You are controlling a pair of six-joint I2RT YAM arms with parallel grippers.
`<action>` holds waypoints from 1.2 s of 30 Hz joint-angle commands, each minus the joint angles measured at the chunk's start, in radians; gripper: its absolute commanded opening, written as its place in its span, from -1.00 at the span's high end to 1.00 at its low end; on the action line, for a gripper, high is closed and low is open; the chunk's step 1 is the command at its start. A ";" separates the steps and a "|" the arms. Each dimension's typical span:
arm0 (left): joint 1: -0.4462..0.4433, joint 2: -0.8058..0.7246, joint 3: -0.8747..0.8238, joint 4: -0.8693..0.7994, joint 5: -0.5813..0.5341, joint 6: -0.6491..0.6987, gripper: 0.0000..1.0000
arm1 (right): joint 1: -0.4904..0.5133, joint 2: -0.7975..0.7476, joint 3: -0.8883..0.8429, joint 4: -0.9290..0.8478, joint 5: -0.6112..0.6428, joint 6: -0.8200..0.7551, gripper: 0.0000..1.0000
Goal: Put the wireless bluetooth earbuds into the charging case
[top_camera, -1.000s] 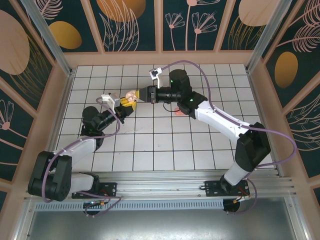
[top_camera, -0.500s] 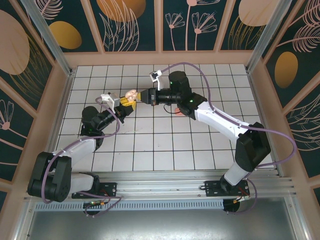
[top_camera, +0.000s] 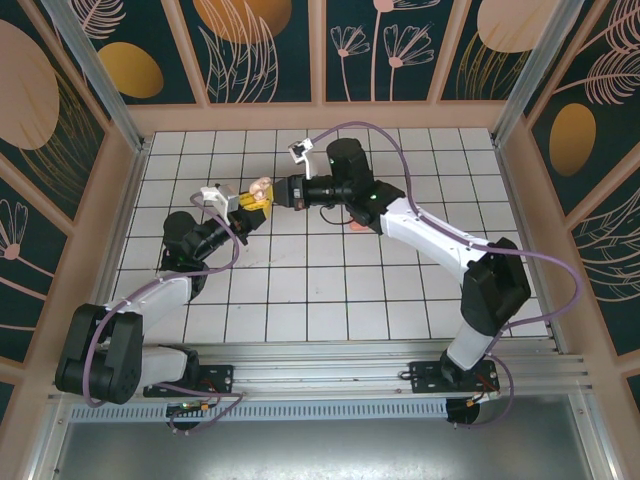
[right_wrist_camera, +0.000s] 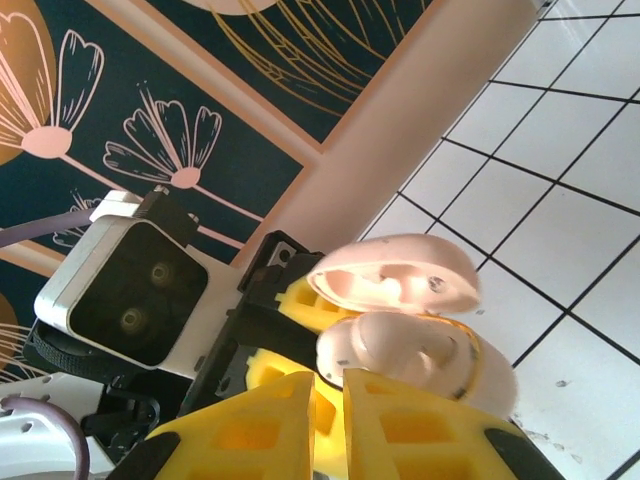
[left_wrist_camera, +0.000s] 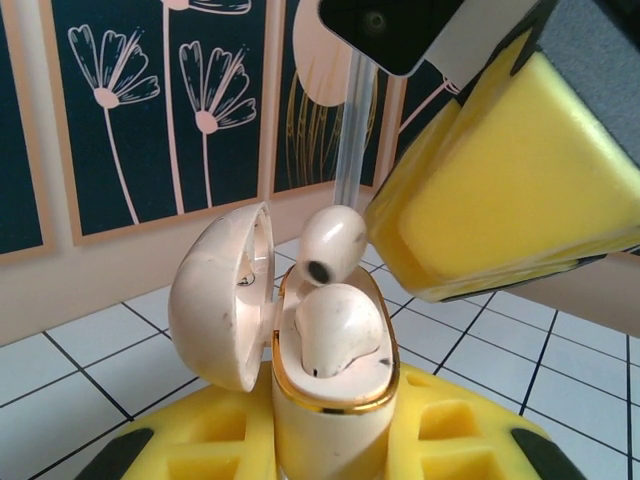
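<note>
Since a second ago my right arm (top_camera: 430,233) has edged slightly leftward over the tiled floor (top_camera: 300,290). That brought the right gripper (top_camera: 289,191) up against the case, and its jaws have drawn together.

From overhead I see both arms meeting just left of the middle of the floor. My left gripper (top_camera: 247,205) is clamped on the charging case (left_wrist_camera: 330,400) and holds it upright between its yellow pads (left_wrist_camera: 190,445). The lid (left_wrist_camera: 220,300) is hinged open to one side.

On the left wrist view, the right gripper is pressed closed with a cream earbud (left_wrist_camera: 335,243) just beside its tip. That bud rests in the case mouth, not yet seated. A second cream earbud (left_wrist_camera: 338,328) already sits in the case, inside the gold rim.

A small coral-pink piece (top_camera: 354,224) lies on the tiles just beside the right arm, too small for me to tell what it is.
</note>
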 commanded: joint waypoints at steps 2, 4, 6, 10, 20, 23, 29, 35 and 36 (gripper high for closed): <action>-0.006 -0.011 0.035 0.013 0.039 0.025 0.78 | 0.015 0.019 0.061 -0.067 0.025 -0.061 0.67; -0.006 -0.010 0.037 0.011 0.043 0.027 0.78 | 0.016 0.009 0.056 -0.078 0.028 -0.066 0.64; -0.006 -0.009 0.037 0.008 0.045 0.028 0.78 | 0.014 -0.007 0.047 -0.088 0.034 -0.073 0.59; -0.007 -0.006 0.040 0.002 0.055 0.031 0.78 | 0.009 -0.048 0.012 -0.070 0.020 -0.074 0.51; -0.008 0.005 0.060 -0.029 0.099 0.050 0.78 | -0.030 -0.151 -0.073 0.061 -0.074 -0.039 0.46; -0.008 0.019 0.070 -0.030 0.117 0.047 0.77 | -0.044 -0.171 -0.087 0.100 -0.070 -0.023 0.43; -0.010 0.024 0.083 -0.041 0.139 0.051 0.77 | -0.069 -0.168 -0.088 0.066 -0.022 -0.019 0.34; -0.011 0.020 0.088 -0.058 0.153 0.056 0.77 | -0.069 -0.106 -0.036 0.050 -0.049 -0.025 0.34; -0.012 0.020 0.085 -0.058 0.152 0.056 0.77 | -0.069 -0.099 -0.028 0.048 -0.053 -0.028 0.34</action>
